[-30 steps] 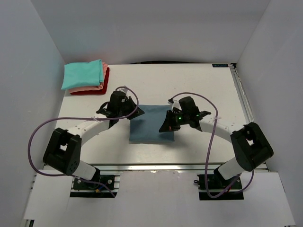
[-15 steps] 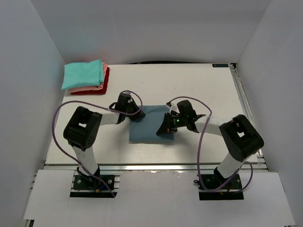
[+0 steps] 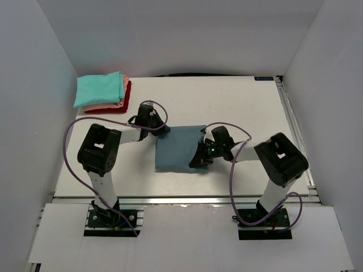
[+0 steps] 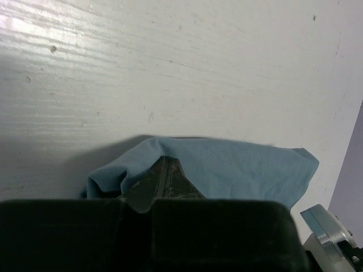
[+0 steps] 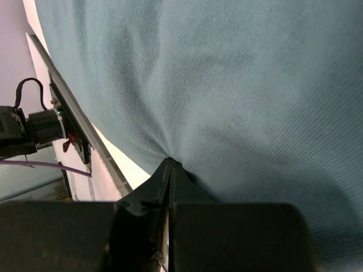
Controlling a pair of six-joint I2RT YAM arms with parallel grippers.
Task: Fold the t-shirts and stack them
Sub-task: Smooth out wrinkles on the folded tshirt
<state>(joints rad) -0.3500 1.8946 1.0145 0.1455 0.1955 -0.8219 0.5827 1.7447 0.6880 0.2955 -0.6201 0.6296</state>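
Top external view: the slate-blue t-shirt [image 3: 180, 148] lies folded into a rough square in the middle of the white bench [image 3: 238, 107]. The left end effector [image 3: 163, 131] sits at its far left corner and the right end effector [image 3: 197, 160] at its near right edge. From the left wrist, the left end effector [image 4: 163, 177] is pinched tight on a bunched blue corner. From the right wrist, the right end effector [image 5: 169, 168] is closed to a point on the blue cloth. Well apart, at the bench's far left corner, the teal t-shirt [image 3: 100, 89] tops a stack, over the salmon-pink t-shirt [image 3: 113, 103] and the red t-shirt [image 3: 108, 110].
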